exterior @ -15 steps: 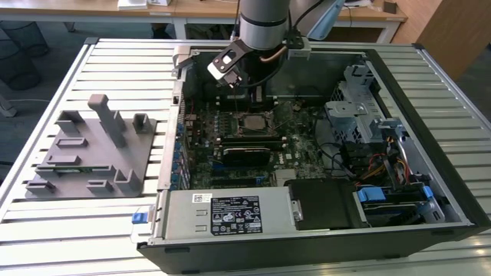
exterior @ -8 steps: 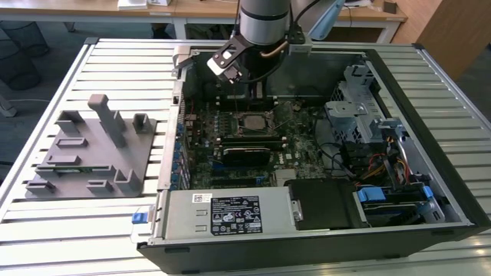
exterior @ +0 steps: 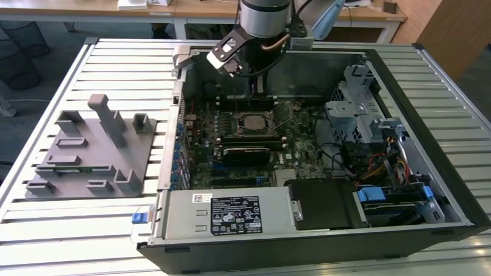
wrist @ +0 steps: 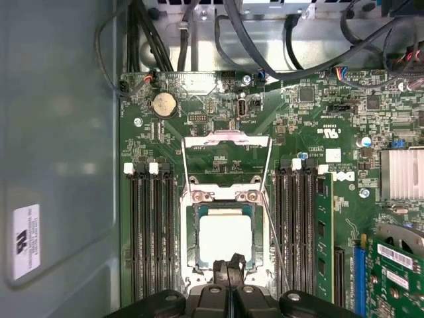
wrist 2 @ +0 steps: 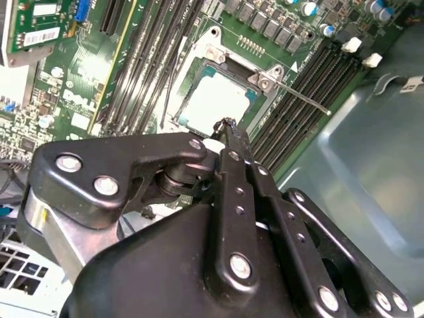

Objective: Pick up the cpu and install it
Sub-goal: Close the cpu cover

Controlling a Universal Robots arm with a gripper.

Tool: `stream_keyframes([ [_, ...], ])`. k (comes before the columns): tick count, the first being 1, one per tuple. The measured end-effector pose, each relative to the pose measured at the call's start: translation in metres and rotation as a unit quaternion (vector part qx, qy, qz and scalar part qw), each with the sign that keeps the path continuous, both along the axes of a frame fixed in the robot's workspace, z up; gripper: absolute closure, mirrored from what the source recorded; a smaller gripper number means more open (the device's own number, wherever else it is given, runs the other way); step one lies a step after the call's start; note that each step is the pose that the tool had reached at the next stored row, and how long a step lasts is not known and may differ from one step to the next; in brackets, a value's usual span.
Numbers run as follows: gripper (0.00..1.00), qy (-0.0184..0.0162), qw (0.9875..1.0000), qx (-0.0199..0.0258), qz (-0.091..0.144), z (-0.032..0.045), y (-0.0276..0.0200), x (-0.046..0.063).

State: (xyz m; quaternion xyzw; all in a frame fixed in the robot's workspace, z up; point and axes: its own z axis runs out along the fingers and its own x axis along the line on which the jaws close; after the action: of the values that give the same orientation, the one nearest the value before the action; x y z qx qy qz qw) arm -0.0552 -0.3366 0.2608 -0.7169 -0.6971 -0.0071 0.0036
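the cpu (wrist: 225,237) lies flat in the socket (wrist: 246,195) on the green motherboard (wrist: 199,112). it is a pale silver-grey square with a smooth matte metal top and thin light rim. the black gripper (wrist: 228,267) hangs over one edge of it, fingers pressed together, gripping nothing.

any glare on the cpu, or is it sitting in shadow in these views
In both wrist views the cpu top is washed out near white by glare; in the exterior view it looks dim grey inside the shaded case, while the table slats are brightly lit.
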Motion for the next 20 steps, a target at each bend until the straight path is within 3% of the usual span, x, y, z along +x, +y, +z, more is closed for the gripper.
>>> stream_keyframes([
  [6,0.89,0.0000,0.9997,-0.0009,0.026,0.0002,-0.0004,0.000],
  [10,0.89,0.0000,0.9996,-0.0010,0.027,0.0001,-0.0036,0.000],
  [20,0.89,0.0000,0.9996,-0.0011,0.027,-0.0002,-0.0037,0.014],
])
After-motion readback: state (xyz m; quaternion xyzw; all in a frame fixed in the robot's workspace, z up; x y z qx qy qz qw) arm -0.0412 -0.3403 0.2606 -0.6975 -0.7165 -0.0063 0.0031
